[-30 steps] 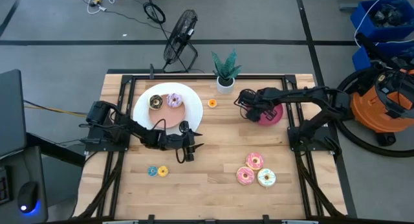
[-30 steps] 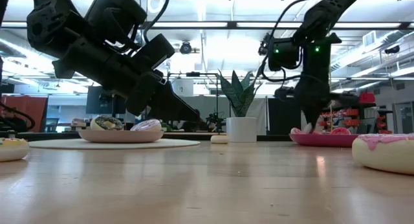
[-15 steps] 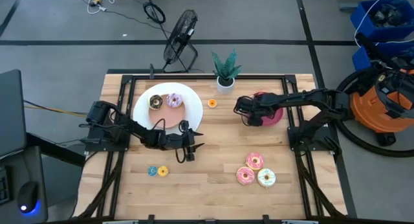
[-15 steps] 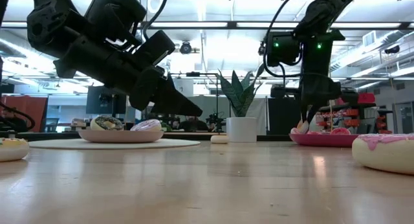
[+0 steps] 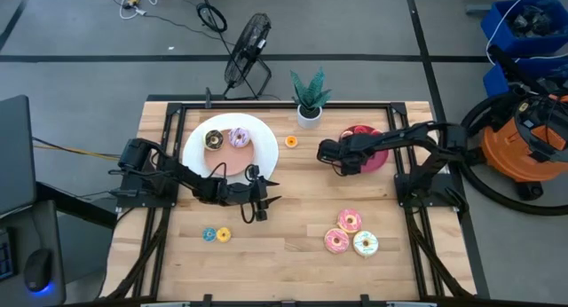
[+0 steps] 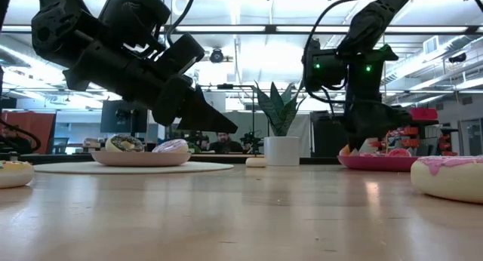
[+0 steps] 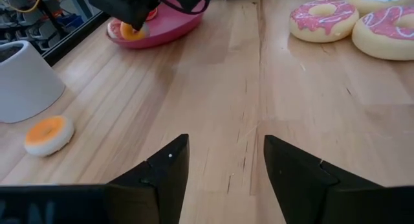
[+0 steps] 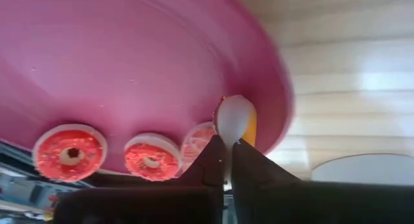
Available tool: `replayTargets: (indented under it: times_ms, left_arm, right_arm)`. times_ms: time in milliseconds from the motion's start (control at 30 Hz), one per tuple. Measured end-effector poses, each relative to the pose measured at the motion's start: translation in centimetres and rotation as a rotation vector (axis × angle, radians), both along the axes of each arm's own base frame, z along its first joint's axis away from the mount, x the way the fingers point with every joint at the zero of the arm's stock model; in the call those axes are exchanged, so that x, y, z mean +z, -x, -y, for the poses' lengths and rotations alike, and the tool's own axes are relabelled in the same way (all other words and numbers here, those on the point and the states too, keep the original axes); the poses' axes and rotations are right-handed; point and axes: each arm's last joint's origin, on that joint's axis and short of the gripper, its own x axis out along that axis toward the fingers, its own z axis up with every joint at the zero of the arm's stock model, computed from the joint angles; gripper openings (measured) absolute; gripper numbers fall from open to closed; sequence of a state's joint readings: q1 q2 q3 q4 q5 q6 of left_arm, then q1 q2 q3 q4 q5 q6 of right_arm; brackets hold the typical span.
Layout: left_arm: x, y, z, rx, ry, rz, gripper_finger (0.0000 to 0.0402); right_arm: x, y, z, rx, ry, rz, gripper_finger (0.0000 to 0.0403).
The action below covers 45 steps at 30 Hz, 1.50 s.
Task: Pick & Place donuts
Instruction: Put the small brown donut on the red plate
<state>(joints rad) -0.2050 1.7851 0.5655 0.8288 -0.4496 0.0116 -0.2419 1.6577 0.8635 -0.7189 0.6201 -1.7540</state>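
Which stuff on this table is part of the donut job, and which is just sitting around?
Job: pink donuts, two plated donuts, small orange donut, tiny donut pinched in right claw, white plate, magenta dish.

Lying about: potted plant, fan.

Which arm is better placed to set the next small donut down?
The right. Its gripper is shut on a small orange donut above the magenta dish. The left gripper hangs open and empty over bare table, near the white plate.

grey floor (image 5: 80, 67) (cables, black fan (image 5: 247, 45)), orange vacuum (image 5: 524, 152) beside table
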Motion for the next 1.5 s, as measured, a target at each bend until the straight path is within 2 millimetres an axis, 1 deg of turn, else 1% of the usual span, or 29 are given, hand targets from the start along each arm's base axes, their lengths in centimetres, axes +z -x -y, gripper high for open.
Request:
replayTargets:
  times_ms: [200, 367, 500, 767, 933, 1033, 1200, 1500]
  left_arm:
    - [0.0, 0.0, 0.0, 0.0, 0.001, 0.005, 0.0204]
    - [0.0, 0.0, 0.0, 0.0, 0.001, 0.005, 0.0204]
    - [0.0, 0.0, 0.0, -0.001, 0.002, 0.005, 0.0204]
    - [0.0, 0.0, 0.0, -0.001, 0.002, 0.005, 0.0204]
    - [0.0, 0.0, 0.0, 0.0, 0.002, 0.005, 0.0204]
    - [0.0, 0.0, 0.0, 0.0, 0.002, 0.005, 0.0204]
    - [0.0, 0.0, 0.0, 0.0, 0.002, 0.005, 0.0204]
    - [0.0, 0.0, 0.0, 0.0, 0.002, 0.005, 0.0204]
  right_arm:
    - [0.0, -0.4, -0.5, 0.048, -0.002, 0.01, 0.0029]
    - [0.0, -0.7, -0.4, 0.049, 0.004, 0.039, 0.006]
    - [0.1, -0.9, -0.3, 0.032, 0.028, 0.075, 0.01]
    - [0.2, -1.3, -0.2, 0.023, 0.044, 0.124, 0.02]
    - [0.3, -1.7, -0.1, 0.018, 0.064, 0.16, 0.0241]
    - [0.4, -2.1, -0.1, 0.008, 0.075, 0.214, 0.0249]
    - [0.6, -2.6, 0.1, 0.004, 0.089, 0.28, 0.0244]
    - [0.6, -2.7, 0.1, -0.021, 0.092, 0.303, 0.0231]
